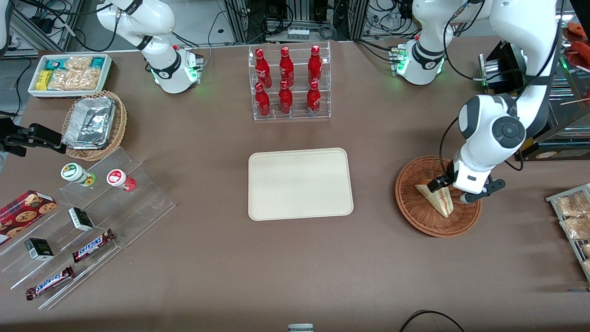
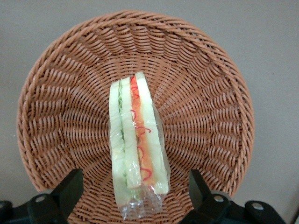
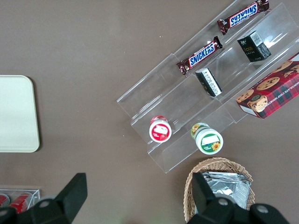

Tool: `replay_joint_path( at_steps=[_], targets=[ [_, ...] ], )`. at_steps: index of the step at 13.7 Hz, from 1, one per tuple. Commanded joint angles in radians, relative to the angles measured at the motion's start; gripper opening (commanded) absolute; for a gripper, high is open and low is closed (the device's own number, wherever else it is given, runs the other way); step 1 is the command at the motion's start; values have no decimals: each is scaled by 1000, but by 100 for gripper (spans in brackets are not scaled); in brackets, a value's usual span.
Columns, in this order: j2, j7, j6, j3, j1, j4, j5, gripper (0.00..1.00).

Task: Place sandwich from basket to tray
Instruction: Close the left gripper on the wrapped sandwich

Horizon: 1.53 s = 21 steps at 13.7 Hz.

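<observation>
Jaws are spread wide, one finger (image 2: 70,186) on each side of the sandwich and not touching it, so the left arm's gripper (image 2: 133,189) is sitting low over the basket with nothing held yet.

The brown bench (image 1: 295,267) carries everything. On it is the cream tray (image 1: 300,183), sitting around the middle with nothing on it. Farther from the front camera than the tray is a clear rack of red bottles (image 1: 289,83).

The reddish-brown wicker basket (image 1: 415,216) is toward the working arm's end of the bench, well apart from the tray. In the front view the gripper (image 1: 454,190) hangs right above the basket.

The sandwich (image 2: 136,140) lies in the basket, roughly in the middle, standing on edge in its clear wrap so the red and green filling stripes face up at the wrist camera.
</observation>
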<state>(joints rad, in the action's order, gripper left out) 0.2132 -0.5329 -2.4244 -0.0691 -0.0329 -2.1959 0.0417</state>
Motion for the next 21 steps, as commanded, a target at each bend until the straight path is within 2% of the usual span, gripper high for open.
replay_joint_path(
  at_steps=[1, 5, 7, 8, 9, 10, 11, 12, 17, 21],
  targets=[
    [23, -19, -38, 3, -9, -1, -2, 100],
    [46, -19, -55, 3, -9, -5, 6, 100],
    [52, -19, -56, 3, -9, -5, 7, 95],
    [55, -19, -56, 3, -9, -5, 9, 85],
    [57, -19, -56, 3, -9, -5, 9, 56],
    [57, -19, -56, 3, -9, -5, 9, 33],
    [57, -18, -55, 3, -9, -4, 9, 13],
    [57, -18, -55, 3, -9, -2, 9, 1],
    [19, -4, -32, 3, -10, 4, 9, 0],
    [-41, -1, 149, -21, -19, 88, 10, 0]
  ],
)
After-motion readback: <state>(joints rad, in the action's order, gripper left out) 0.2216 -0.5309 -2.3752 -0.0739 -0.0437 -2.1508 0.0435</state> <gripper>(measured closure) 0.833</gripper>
